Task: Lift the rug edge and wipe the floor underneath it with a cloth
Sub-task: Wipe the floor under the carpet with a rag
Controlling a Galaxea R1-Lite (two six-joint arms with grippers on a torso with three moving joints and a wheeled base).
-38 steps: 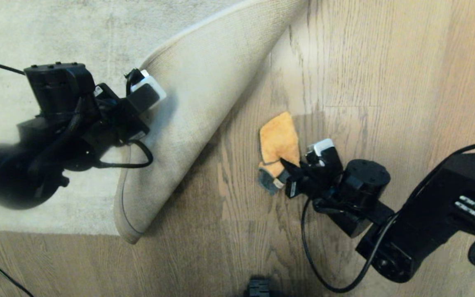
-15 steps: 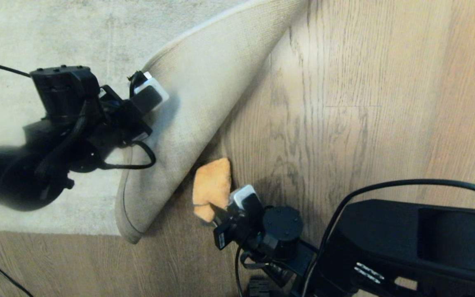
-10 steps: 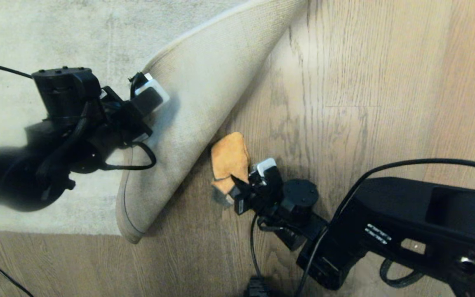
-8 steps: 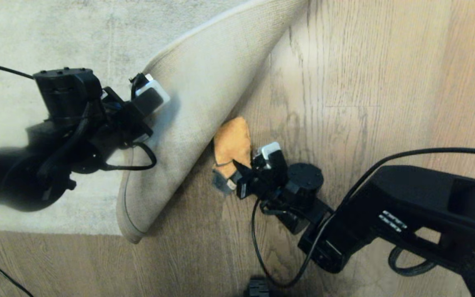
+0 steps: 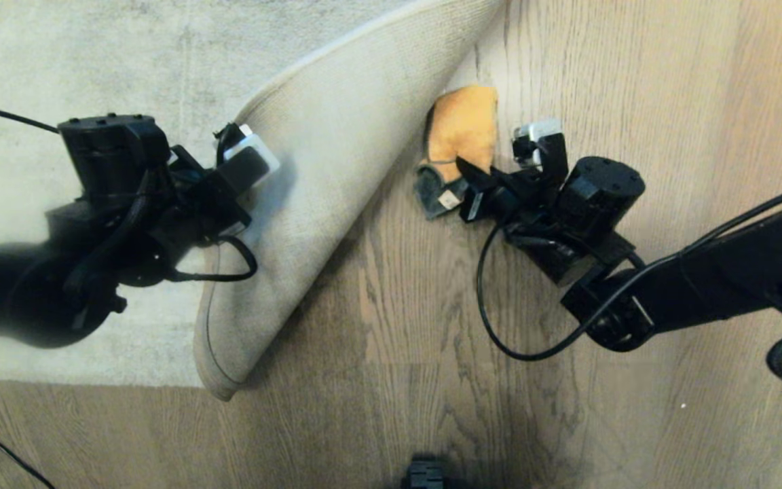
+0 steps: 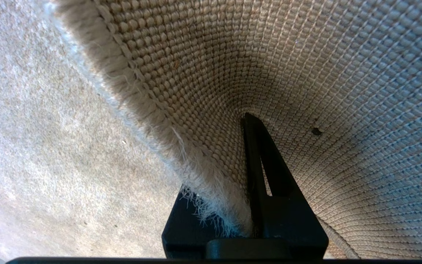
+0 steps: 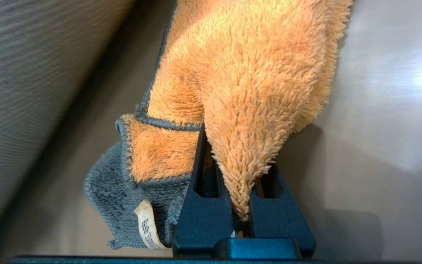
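Nearest the camera, at the bottom of the head view: bare floor [image 5: 391, 380], brown wood-grain planks, with the lifted corner of the rug edge [image 5: 218, 387] ending just above it.

Farther up, on the robot's left: left hand [image 5: 245, 159] clamped narrow on the rug edge, beige woven backing [image 6: 306, 91] turned upward, pale pile [image 6: 50, 128] lying flat beside it. One dark finger [image 6: 266, 176] pressed against the backing in the left wrist view; fringe of the border pinched at the finger base.

On the robot's right: right hand [image 5: 469, 187] clamped narrow on the cloth [image 5: 462, 125]. Orange fuzzy face up, dark grey corner with white tag [image 7: 145, 223] folded out to the side. Cloth pressed on the floor, just beside the raised fold of the rug.

Farthest: rug fold running up and out of the head view's top edge.
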